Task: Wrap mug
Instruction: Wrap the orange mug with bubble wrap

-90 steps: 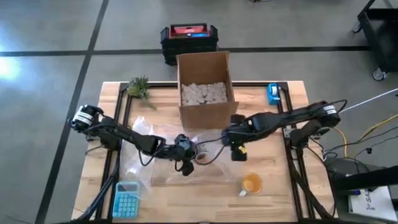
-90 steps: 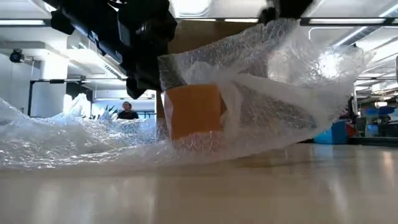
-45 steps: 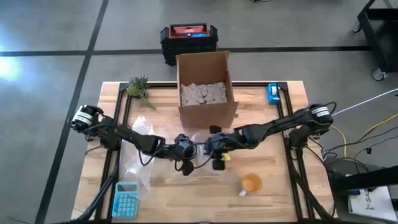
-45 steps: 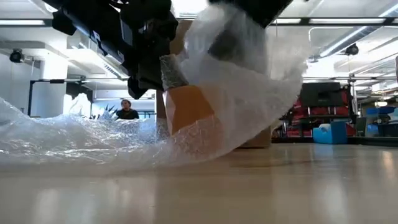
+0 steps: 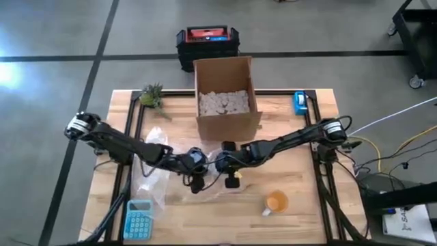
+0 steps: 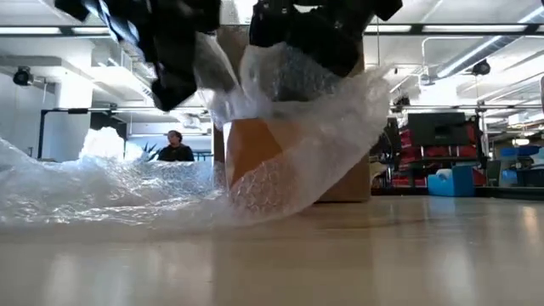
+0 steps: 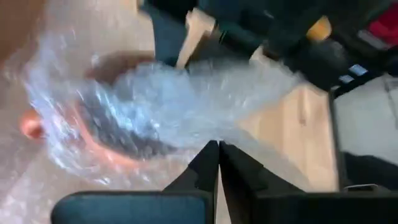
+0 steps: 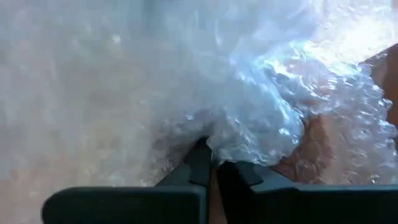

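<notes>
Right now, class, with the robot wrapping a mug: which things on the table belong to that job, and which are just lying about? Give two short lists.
Belongs to the job:
- bubble wrap
- mug under the wrap
- left gripper, shut on the wrap
- right gripper, shut on the wrap

Just lying about:
- cardboard box
- orange cup
- calculator
- small plant
- blue object

Left wrist cam is only partly bubble wrap [image 7: 186, 99], a crinkly clear wad bunched up right ahead of the left gripper [image 7: 218, 152]. Its two dark fingers [image 7: 202, 163] are pressed together with barely a sliver between them, their tips at the wrap's edge; can't tell if any wrap is pinched there. Through the plastic you can make out an orange mug [image 7: 93, 146], blurry, with a dark inside. Light wooden table [image 7: 292, 124] shows beside the wrap, and the other arm's dark bulk [image 7: 273, 25] sits just past it.
</notes>
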Controlling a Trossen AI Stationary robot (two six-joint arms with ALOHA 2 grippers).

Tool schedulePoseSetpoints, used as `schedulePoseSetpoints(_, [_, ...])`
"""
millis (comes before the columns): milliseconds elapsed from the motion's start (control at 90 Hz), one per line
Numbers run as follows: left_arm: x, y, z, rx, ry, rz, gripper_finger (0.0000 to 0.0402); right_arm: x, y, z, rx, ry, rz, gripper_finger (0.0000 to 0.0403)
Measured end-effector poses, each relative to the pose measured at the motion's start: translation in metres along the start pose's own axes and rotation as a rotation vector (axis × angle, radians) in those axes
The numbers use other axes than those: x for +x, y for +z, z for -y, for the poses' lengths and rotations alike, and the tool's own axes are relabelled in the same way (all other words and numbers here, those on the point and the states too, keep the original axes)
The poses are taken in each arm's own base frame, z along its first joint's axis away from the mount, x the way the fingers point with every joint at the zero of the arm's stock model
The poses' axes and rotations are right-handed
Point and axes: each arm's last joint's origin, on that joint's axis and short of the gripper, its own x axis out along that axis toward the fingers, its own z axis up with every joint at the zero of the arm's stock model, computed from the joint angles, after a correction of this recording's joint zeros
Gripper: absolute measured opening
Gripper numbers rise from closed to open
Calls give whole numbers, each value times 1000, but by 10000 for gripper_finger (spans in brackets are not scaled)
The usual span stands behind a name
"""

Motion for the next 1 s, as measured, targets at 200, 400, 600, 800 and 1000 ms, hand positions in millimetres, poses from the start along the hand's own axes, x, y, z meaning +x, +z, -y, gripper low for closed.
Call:
schedulePoseSetpoints(200, [-6, 9, -3, 50, 74, 95, 0, 0, 1, 4, 1, -5, 0, 1])
schedulePoseSetpoints(400, [36, -10, -10, 64, 116, 38, 0, 1, 2, 6, 31, -6, 10, 2])
schedulePoseSetpoints(600, [60, -23, -16, 48, 147, -2, 0, -15, 9, 7, 100, -4, -71, 31])
schedulePoseSetpoints(800, [56, -22, -15, 55, 134, -4, 0, -48, 30, 9, 8, -2, -131, 98])
schedulePoseSetpoints(1000, [56, -22, -15, 54, 128, -8, 0, -47, 46, 9, -30, 8, 9, 126])
